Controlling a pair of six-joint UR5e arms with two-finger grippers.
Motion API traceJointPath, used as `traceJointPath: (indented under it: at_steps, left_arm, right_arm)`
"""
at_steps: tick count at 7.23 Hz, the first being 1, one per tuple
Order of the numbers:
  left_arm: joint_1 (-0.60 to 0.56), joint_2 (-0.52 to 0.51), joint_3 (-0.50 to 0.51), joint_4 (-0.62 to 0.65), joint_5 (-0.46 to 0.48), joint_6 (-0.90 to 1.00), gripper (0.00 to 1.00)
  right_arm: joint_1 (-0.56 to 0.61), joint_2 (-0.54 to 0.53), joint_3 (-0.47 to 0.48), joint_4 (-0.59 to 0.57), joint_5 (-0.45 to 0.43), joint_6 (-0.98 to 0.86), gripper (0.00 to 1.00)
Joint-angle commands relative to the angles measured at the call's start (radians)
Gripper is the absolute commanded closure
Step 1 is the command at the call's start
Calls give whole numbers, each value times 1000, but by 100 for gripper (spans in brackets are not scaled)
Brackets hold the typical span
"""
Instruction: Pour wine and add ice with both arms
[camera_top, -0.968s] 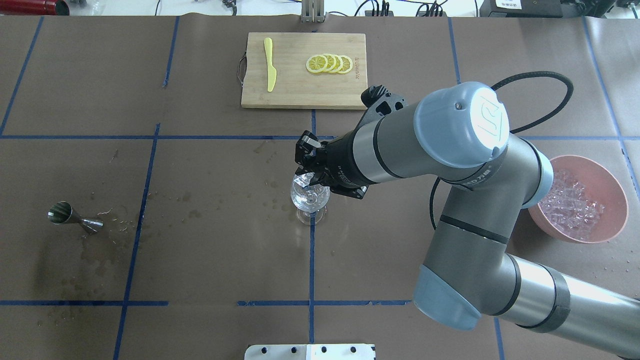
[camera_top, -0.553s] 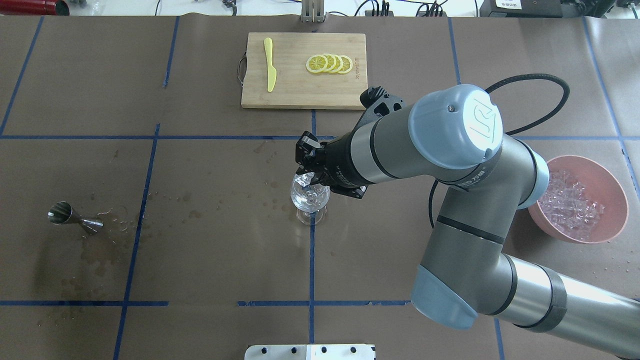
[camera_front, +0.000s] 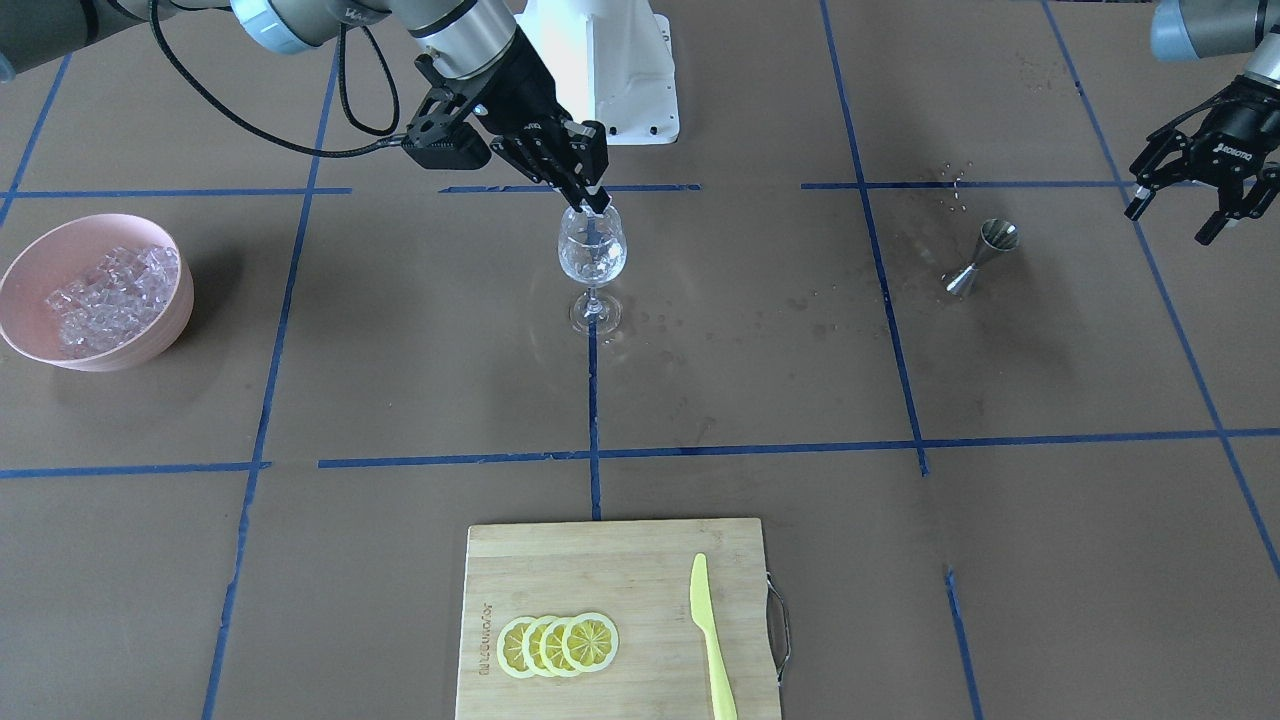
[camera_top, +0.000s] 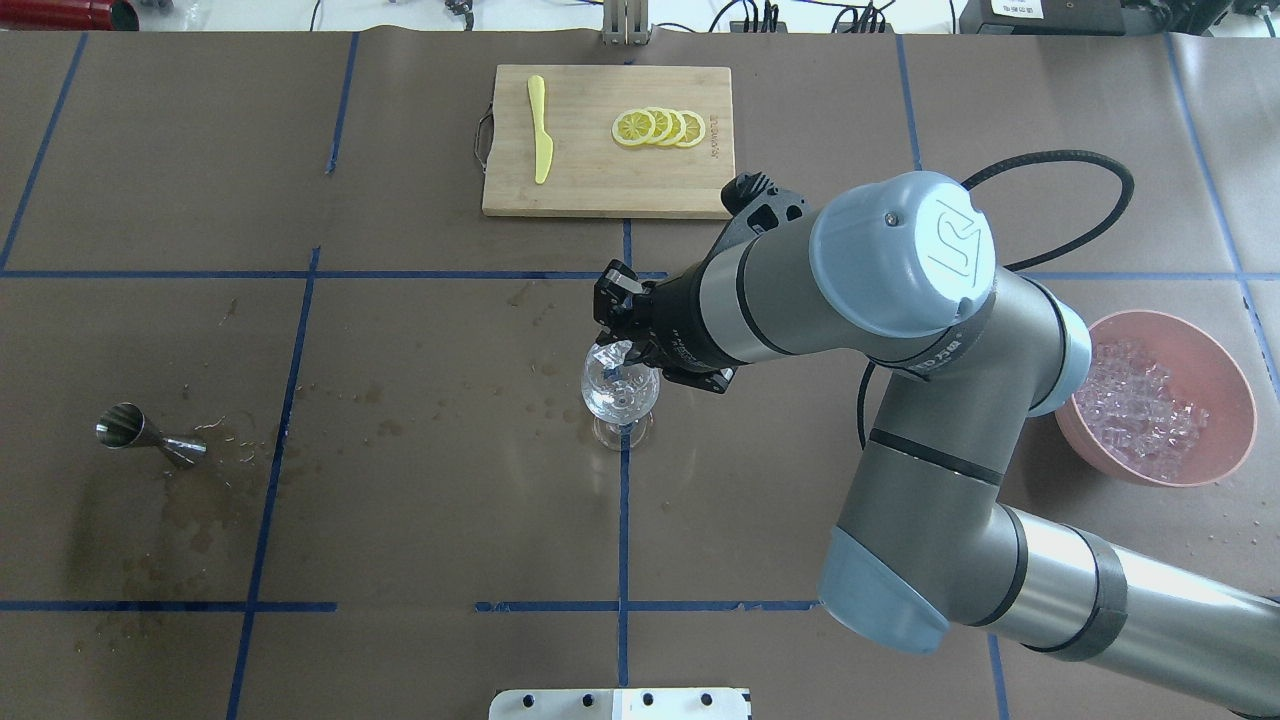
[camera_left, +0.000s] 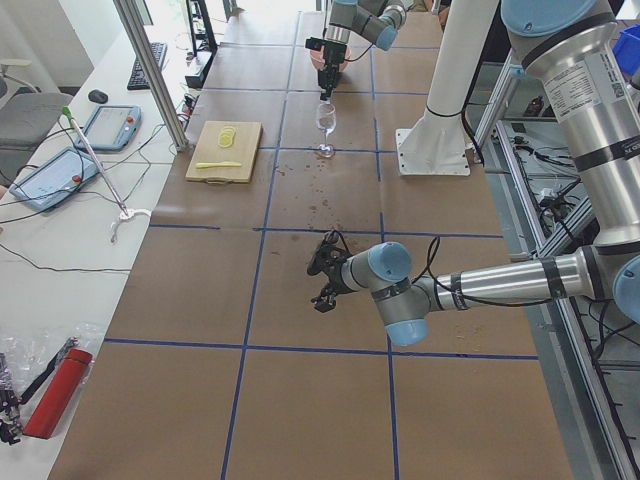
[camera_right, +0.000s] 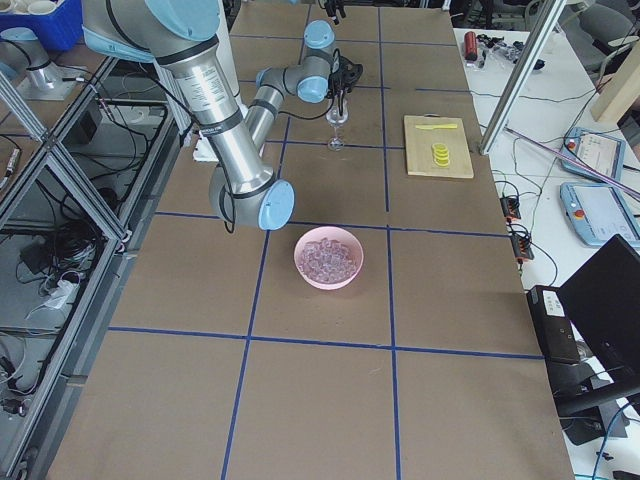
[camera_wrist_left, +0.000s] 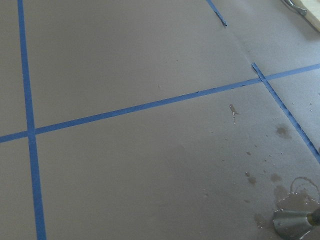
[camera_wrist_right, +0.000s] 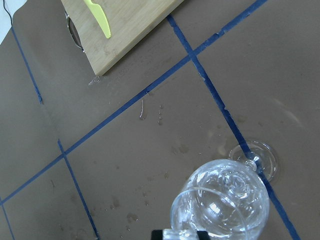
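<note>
My right gripper (camera_top: 612, 352) hangs at the rim of the clear stemmed wine glass (camera_top: 620, 395) at the table's middle, starting to open on an ice cube (camera_top: 608, 356). It also shows in the front view (camera_front: 590, 207), above the glass (camera_front: 592, 255). The right wrist view shows glassy cubes inside the glass (camera_wrist_right: 220, 200); I cannot make out any wine. My left gripper (camera_front: 1168, 225) is open and empty above the table, beside the steel jigger (camera_front: 983, 258). More ice (camera_top: 1140, 410) fills the pink bowl (camera_top: 1215, 365).
A bamboo cutting board (camera_top: 590, 170) with lemon slices (camera_top: 658, 128) and a yellow knife (camera_top: 540, 128) lies at the far edge. The jigger (camera_top: 150, 435) sits on wet stains at the left. The pink bowl (camera_front: 150, 335) is at the right.
My right arm's elbow and shoulder joints have shifted slightly left. The gripper stays at the glass rim with the cube. The jigger and glass have not moved.
</note>
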Motion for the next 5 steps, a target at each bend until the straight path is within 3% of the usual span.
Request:
traceJointPath:
  at_steps: [1, 3, 5]
  left_arm:
    - [0, 0, 2, 0, 0, 0, 0]
    - [2, -3, 5, 1, 0, 3, 0]
    - [2, -3, 21, 7, -4, 18, 0]
  right_arm:
    - [1, -3, -1, -1, -3, -1, 0]
    - [48, -31, 22, -1, 16, -10, 0]
    - [231, -183, 50, 13, 202, -146, 0]
